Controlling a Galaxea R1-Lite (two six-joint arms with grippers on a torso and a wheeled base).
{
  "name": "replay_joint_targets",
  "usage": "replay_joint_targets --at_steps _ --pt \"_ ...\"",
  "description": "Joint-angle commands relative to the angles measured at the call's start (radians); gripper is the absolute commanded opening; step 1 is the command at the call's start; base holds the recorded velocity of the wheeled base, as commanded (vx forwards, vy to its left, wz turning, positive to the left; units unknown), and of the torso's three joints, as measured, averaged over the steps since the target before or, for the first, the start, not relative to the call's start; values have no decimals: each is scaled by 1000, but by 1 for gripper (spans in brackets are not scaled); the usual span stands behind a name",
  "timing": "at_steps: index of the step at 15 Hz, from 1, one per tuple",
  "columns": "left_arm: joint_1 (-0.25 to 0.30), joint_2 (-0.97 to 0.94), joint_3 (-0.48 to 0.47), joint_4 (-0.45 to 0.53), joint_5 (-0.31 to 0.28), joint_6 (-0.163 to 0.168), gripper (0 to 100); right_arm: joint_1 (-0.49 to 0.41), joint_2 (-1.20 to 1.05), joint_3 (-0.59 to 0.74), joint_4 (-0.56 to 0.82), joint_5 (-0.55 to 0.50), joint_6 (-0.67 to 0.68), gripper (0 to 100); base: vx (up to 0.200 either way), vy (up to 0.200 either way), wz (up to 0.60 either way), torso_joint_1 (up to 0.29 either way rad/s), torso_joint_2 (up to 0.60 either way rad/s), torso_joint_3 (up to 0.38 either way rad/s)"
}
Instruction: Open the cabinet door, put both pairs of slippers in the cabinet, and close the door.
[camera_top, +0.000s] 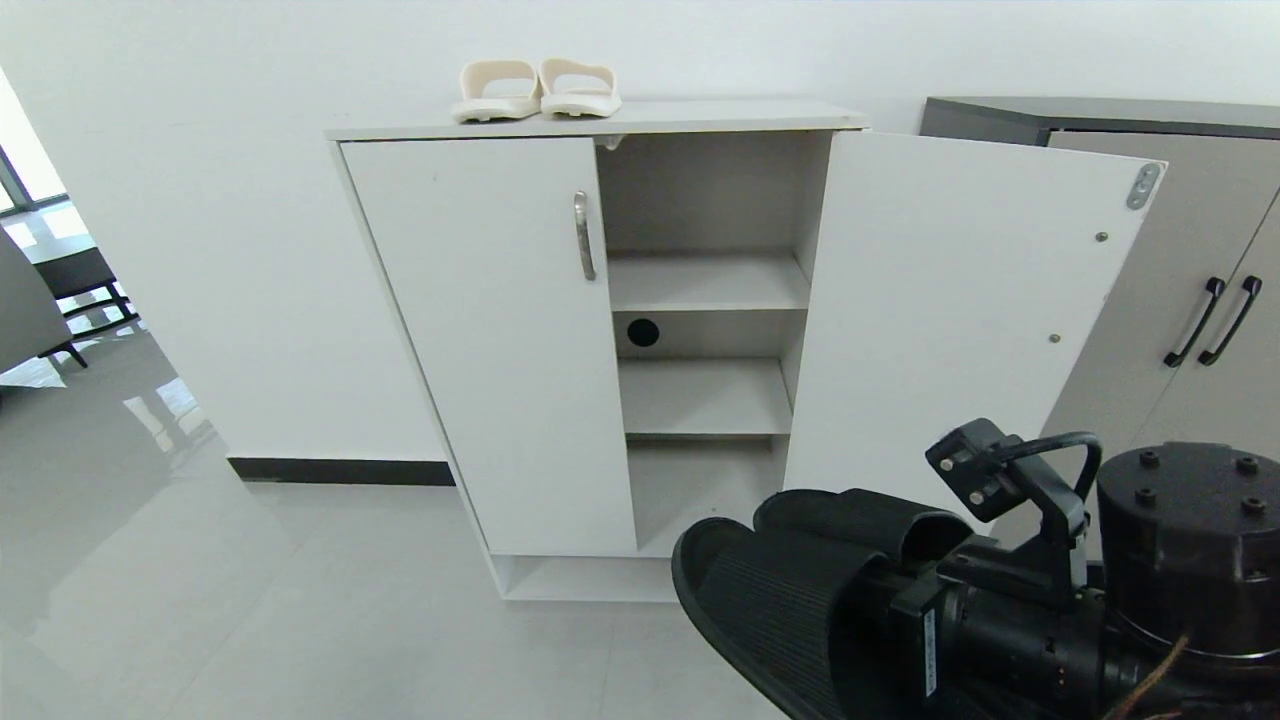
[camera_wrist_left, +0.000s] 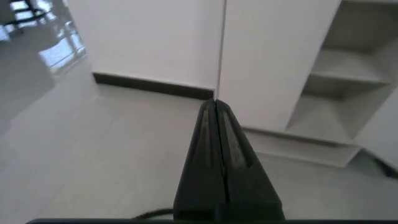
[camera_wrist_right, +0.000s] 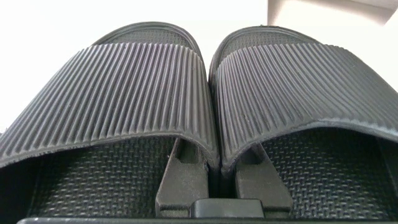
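The left gripper (camera_wrist_left: 216, 104), jaws pressed together, hangs over the floor (camera_wrist_left: 93, 143) before the cabinet (camera_wrist_left: 273, 56).

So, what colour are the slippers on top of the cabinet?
The slippers are cream; head view.

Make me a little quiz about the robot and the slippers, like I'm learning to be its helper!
1. True or false: the right door of the cabinet is open.
2. Where are the cream slippers? A) on top of the cabinet B) on the floor C) on a shelf
3. Fill in: the right gripper holds the pair of ____ slippers.
Key: 1 true; 2 A; 3 black, the black slippers.
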Motion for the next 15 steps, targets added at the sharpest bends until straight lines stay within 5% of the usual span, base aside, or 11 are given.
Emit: replay_joint_targets --at_steps 1,2,4,5,6,7,10,14,15 --pt "27 -111 115 -92 -223 -1 0 8 12 8 1 1 0 0 0 0 0 0 0 0" --pt "27 -111 133 -135 -318 -14 0 14 15 8 0 1 0 0 0 0 0 0 0 0" --pt "27 -111 140 -143 -358 -20 0 14 15 17 0 1 0 0 0 0 0 0 0 0" --pt "26 -111 140 -144 -361 13 0 14 13 22 -7 -1 0 0 0 0 0 0 0 0" --pt "29 -102 144 -118 -320 83 0 14 13 23 -25 -1 0 0 0 0 0 0 0 0" --pt "29 -101 144 -114 -254 74 0 14 18 25 -33 -1 0 0 0 0 0 0 0 0" --pt "26 -111 146 -115 -254 0 0 15 25 28 -34 -2 0 0 0 0 0 0 0 0" --pt "26 -111 146 -117 -257 -12 0 17 203 -29 -66 -25 60 0 0 0 0 0 0 0" --pt "26 -111 144 -117 -257 -10 0 28 312 -89 -114 -108 131 0 0 0 0 0 0 0"
